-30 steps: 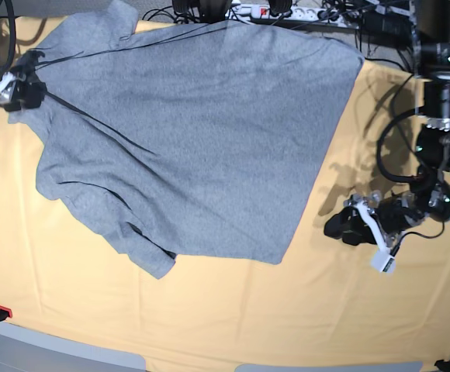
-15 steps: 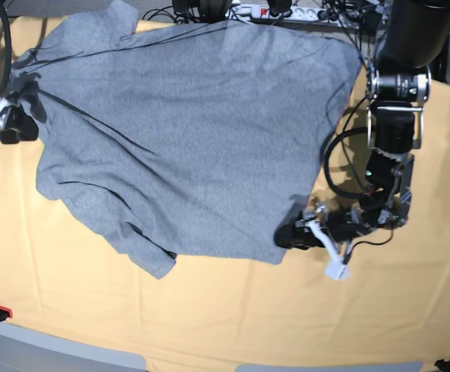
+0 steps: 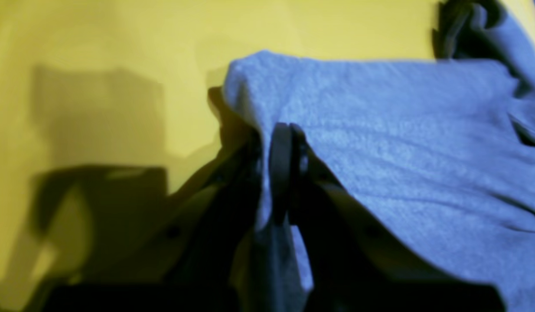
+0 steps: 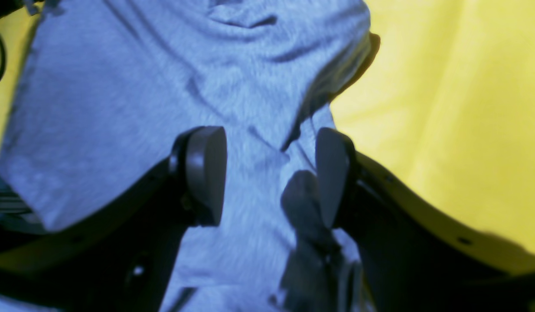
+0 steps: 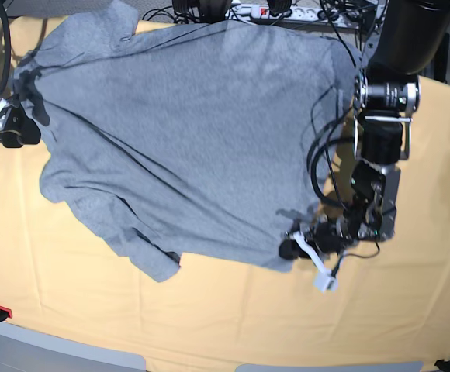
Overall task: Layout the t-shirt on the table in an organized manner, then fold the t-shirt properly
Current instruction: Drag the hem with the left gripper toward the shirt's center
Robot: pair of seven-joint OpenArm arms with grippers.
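Note:
The heather-grey t-shirt [image 5: 186,132] lies spread, plain side up, over the back half of the yellow-orange table [image 5: 233,318], with wrinkles and a bunched sleeve at its lower left. My left gripper [image 5: 291,248] is at the shirt's lower right corner. In the left wrist view it [image 3: 285,173] is shut on a fold of the shirt [image 3: 402,143], which is lifted slightly off the table [image 3: 98,65]. My right gripper [image 5: 9,128] is at the shirt's left edge. In the right wrist view it [image 4: 267,173] is open, with the shirt [image 4: 120,99] lying between and under its fingers.
Cables and a power strip [image 5: 279,11] run along the table's back edge, next to the shirt's top edge. The left arm's black column [image 5: 388,85] stands at the right over the shirt's far corner. A small red item [image 5: 1,312] sits at the front left corner.
My left gripper has moved left from bare table onto the shirt's lower right corner and shut on it. The right gripper has stayed by the shirt's left edge.

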